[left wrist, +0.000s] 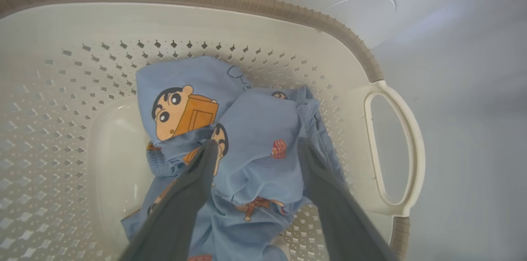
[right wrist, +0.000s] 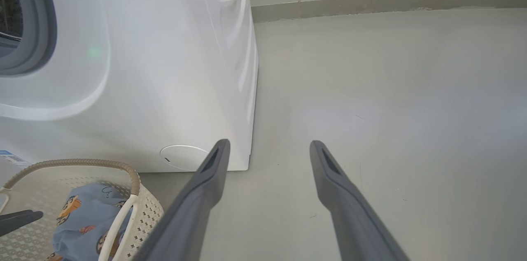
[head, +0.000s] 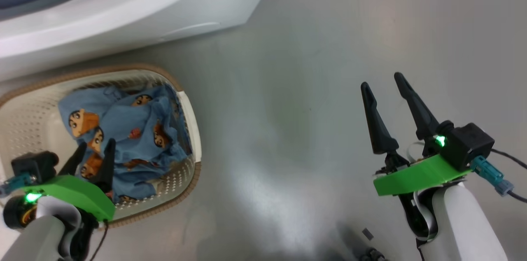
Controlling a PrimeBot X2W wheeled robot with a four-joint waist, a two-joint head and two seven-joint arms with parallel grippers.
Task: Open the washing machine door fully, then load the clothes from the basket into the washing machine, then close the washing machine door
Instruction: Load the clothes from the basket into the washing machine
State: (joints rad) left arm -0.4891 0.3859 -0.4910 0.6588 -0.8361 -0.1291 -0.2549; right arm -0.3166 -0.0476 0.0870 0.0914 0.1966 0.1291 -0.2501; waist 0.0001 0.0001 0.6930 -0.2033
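The cream basket [head: 193,129] with a brown rim sits on the floor in front of the white washing machine [head: 136,1]. Inside it lie the light blue cartoon-print clothes [head: 131,129]. My left gripper [head: 96,144] is above the basket. In the left wrist view it [left wrist: 259,145] is open, its fingertips [left wrist: 210,150] still above the clothes [left wrist: 259,129]. My right gripper [head: 381,81] hangs open over bare floor to the right, nothing between its fingers [right wrist: 269,143]. The drum opening's grey gasket [right wrist: 45,26] shows. The washing machine door is out of view.
The washer's front right corner [right wrist: 251,88] stands just left of my right gripper, with a round flap [right wrist: 183,157] low on the front. Grey floor [head: 308,108] stretches right of the basket [right wrist: 138,182]. A wall skirting [right wrist: 370,1] runs along the back.
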